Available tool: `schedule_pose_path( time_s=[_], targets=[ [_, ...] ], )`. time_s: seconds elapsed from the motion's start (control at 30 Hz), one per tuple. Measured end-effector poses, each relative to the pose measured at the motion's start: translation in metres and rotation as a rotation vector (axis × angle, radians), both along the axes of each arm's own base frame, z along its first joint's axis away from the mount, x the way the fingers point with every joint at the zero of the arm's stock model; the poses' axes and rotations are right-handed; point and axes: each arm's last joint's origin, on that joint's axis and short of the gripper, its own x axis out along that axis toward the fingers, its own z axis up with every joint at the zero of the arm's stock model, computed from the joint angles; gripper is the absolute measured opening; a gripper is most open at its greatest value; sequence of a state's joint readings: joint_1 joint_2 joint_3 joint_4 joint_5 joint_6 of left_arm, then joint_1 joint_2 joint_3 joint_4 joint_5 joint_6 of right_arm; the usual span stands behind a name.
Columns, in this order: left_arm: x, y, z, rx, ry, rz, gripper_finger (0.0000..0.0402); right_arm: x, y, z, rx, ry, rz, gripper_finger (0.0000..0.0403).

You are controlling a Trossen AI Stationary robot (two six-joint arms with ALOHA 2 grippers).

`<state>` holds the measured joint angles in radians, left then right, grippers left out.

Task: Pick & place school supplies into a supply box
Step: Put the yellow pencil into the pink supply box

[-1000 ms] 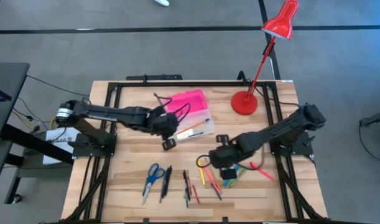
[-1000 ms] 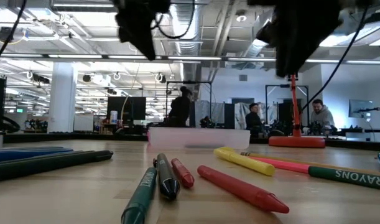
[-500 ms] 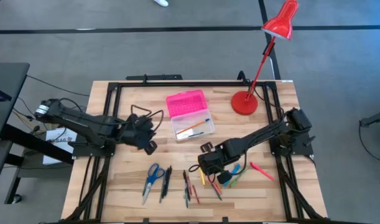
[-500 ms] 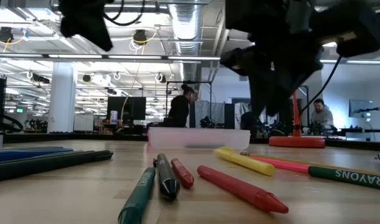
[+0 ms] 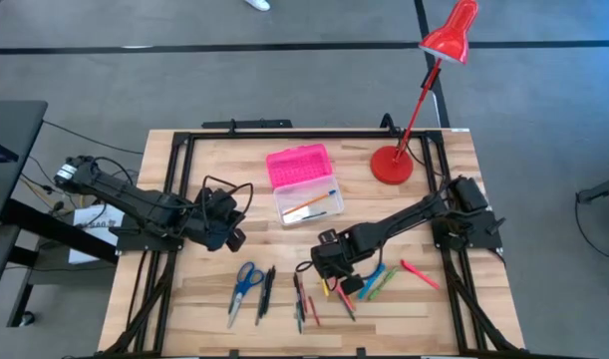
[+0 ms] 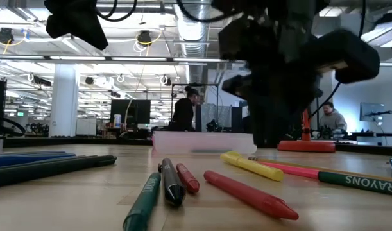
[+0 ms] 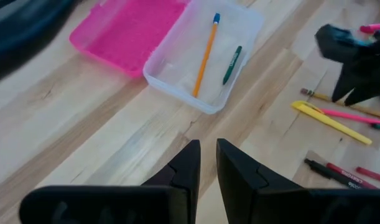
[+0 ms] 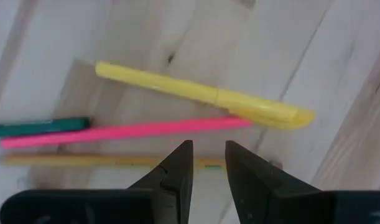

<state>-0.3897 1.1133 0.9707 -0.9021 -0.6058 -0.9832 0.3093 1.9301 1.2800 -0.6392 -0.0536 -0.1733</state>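
the right gripper (image 8: 207,163) hangs low over the loose pens at the front of the table (image 5: 214,279), its fingers a narrow gap apart and holding nothing — just past them lie a yellow marker (image 8: 202,93), a pink pen (image 8: 124,130) and a pencil (image 8: 78,160). the left gripper (image 7: 206,163) sits near the table's left edge, fingers nearly together and empty, facing the supply box (image 7: 205,59) — its pink lid (image 5: 298,165) lies open, with an orange pencil (image 7: 205,55) and a green crayon (image 7: 232,65) in the clear base

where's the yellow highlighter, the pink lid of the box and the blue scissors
yellow highlighter pen (image 8: 202,93), right wrist view, mid barrel
bright pink textured plastic lid (image 5: 298,164), high view, centre of lid
small blue-handled scissors (image 5: 246,280), high view, at the handles
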Motion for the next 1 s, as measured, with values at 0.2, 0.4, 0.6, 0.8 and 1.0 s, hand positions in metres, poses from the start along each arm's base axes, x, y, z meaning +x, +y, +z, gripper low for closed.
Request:
schedule_pose_path(
  time_s=[0.2,0.4,0.6,0.8,1.0],
  targets=[
    [-0.001,-0.001,0.0,0.005,0.0,0.003,0.0046,0.002,-0.006,-0.002,0.002,0.013,-0.034,0.0087],
    [-0.001,0.0,0.0,0.023,-0.008,0.014,0.0046,0.004,-0.019,-0.003,0.006,0.036,-0.108,0.0087],
    [-0.001,0.0,0.0,0.029,-0.01,0.018,0.0046,0.007,-0.019,-0.002,0.011,0.003,-0.089,0.0087],
    [-0.001,0.0,0.0,0.029,-0.01,0.017,0.0046,0.007,-0.017,-0.009,-0.001,0.019,-0.057,0.0087],
    [-0.001,0.0,0.0,0.037,-0.012,0.022,0.0046,0.006,-0.02,-0.01,-0.003,0.026,-0.072,0.0087]
  ],
)
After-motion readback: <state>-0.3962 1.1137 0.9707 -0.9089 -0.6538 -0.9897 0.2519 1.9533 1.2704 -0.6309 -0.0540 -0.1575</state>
